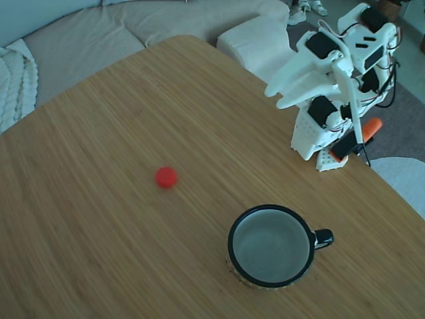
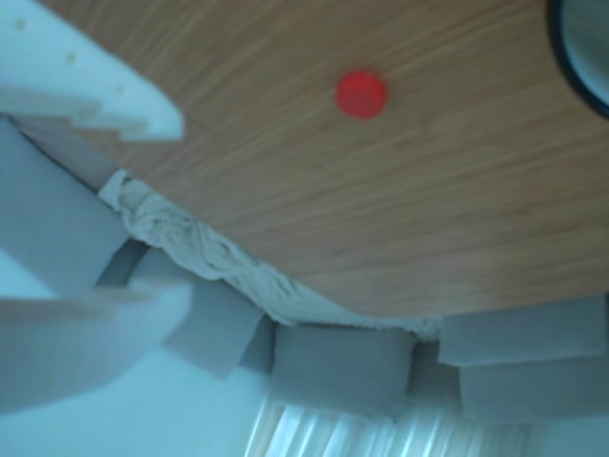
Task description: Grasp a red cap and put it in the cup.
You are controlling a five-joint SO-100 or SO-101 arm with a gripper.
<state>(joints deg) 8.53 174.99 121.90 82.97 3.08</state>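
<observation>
While folded, claw (image 1: 273, 98) open, handle (image 1: 323, 238) fixed-view-only

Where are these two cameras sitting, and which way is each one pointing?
Fixed view: high above the wooden table, looking down at the small red plastic cap, black-rimmed mug and white arm with its gripper.
Other view: apparently beside the gripper, upside-down, facing table and sofa.
Shared: cap, mug rim.

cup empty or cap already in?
Empty. The cup shows only its bare pale inside in the fixed view; the red cap lies on the table apart from it.
</observation>
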